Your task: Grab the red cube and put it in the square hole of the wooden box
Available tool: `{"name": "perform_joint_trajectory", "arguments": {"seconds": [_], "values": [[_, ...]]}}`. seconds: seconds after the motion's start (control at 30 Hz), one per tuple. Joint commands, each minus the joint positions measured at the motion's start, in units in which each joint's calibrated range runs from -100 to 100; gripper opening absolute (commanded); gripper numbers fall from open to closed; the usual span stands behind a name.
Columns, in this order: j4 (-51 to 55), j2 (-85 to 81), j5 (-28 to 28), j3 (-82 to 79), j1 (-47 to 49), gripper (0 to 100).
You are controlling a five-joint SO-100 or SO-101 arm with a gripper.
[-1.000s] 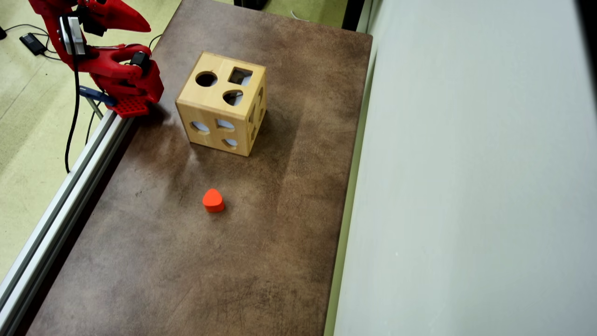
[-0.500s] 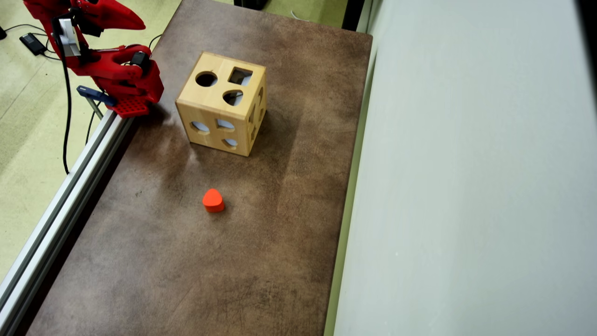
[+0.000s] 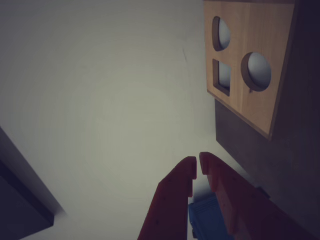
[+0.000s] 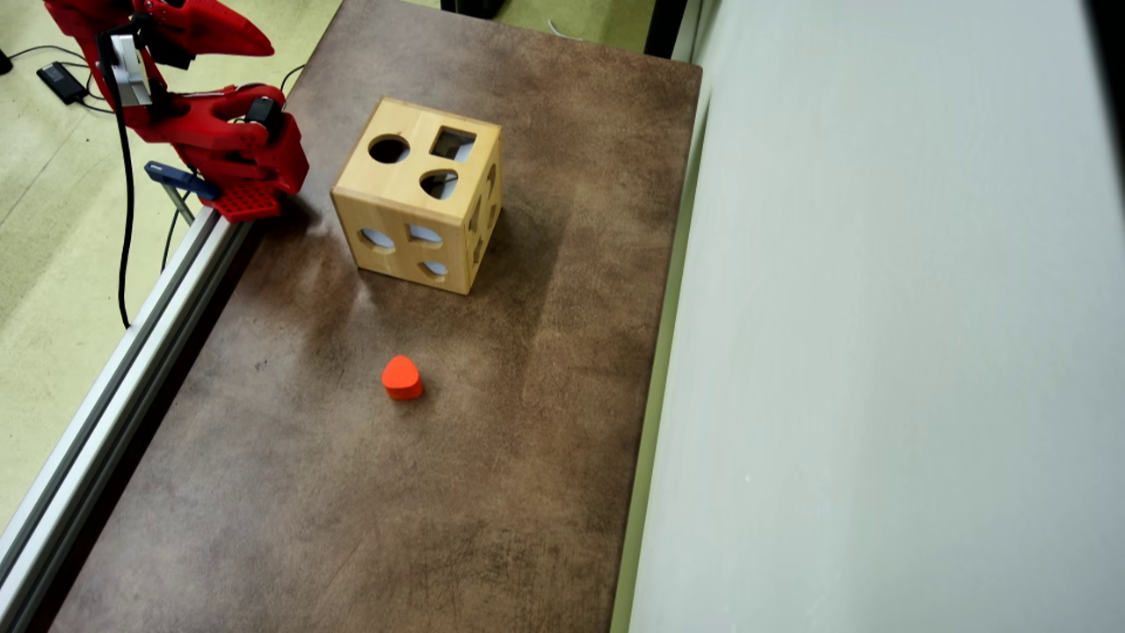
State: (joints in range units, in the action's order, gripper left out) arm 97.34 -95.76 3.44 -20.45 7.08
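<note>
Beside table edge [image 4: 264, 290], fingers [image 3: 189, 170] seemingly pressed together, empty; wooden box [image 4: 400, 220] apart.

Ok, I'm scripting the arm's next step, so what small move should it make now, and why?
Probably swing the arm over the table to look for the cube. The gripper is shut and empty, aimed mostly at the pale wall. No red cube shows in either view. Only an orange rounded block lies in front of the wooden box, whose square hole faces up.
</note>
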Motion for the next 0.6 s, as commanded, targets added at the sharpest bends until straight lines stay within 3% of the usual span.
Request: {"name": "perform_joint_trajectory", "arguments": {"seconds": [0.0, 0.57], "values": [[0.6, 0.2, -0.2, 0.0, -1.3, 2], [0.6, 0.2, -0.1, 0.0, -2.8, 2]]}}
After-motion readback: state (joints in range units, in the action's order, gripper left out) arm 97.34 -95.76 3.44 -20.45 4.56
